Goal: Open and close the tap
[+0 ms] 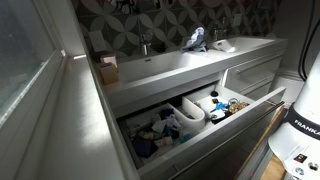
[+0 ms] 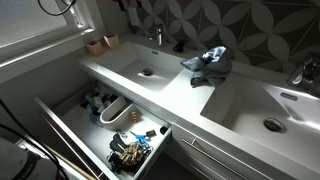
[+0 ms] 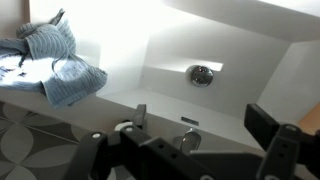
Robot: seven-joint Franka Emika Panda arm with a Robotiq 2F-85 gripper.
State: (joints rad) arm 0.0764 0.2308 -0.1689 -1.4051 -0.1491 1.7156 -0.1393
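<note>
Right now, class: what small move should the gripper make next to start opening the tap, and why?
Probably lower the gripper straight down toward the tap, with its jaws apart. The wrist view shows its fingers wide open and holding nothing, above the back edge of the basin, with the drain beyond. It seems short of the handle.

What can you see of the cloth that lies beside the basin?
The cloth looks like soft fabric, light blue with white parts in the wrist view and darker blue-grey in an exterior view. It is crumpled into a loose heap, not folded or spread. It lies on the white counter beside the basin, with one corner close to the basin's edge. Only the counter is seen to touch it, and nothing lies on top of it.
</note>
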